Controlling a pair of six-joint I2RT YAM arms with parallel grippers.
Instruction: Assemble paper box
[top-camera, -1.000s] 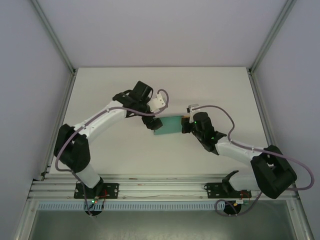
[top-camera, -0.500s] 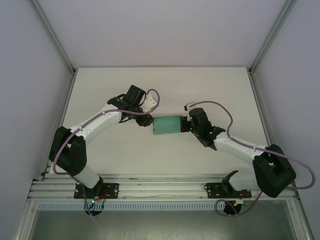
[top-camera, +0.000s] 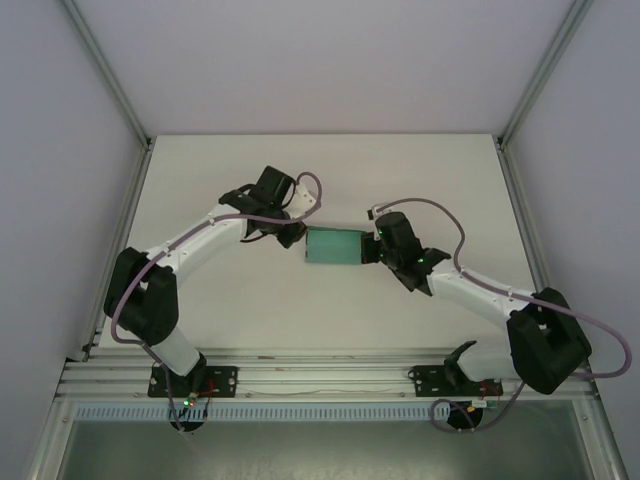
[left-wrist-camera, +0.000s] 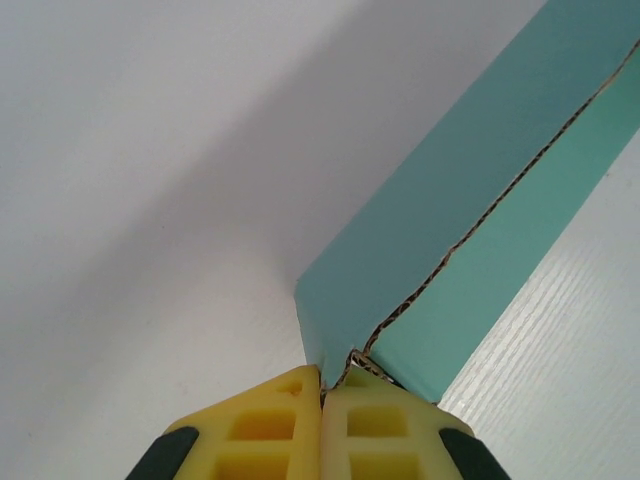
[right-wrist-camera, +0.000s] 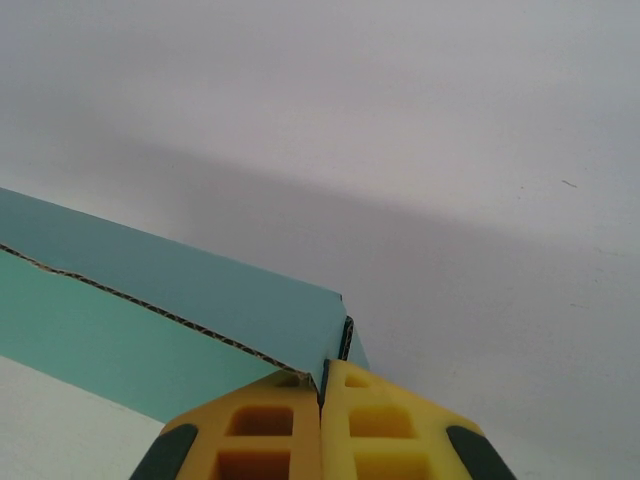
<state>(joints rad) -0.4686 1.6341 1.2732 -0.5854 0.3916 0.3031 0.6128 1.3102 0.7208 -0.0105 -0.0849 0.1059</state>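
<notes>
The teal-green, thin-card rectangular paper box (top-camera: 333, 246) is at the middle of the white table (top-camera: 420, 170), between the 2 arms. The left gripper (left-wrist-camera: 322, 395) is clenched on the box's left corner edge, its yellow fingers (left-wrist-camera: 260, 430) pressed together. The right gripper (right-wrist-camera: 322, 385) is pinched tight on the right corner.

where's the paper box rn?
Top view: the paper box is at the middle of the table, between the arms, with the left hand pinching its left end and the right hand its right end.
</notes>
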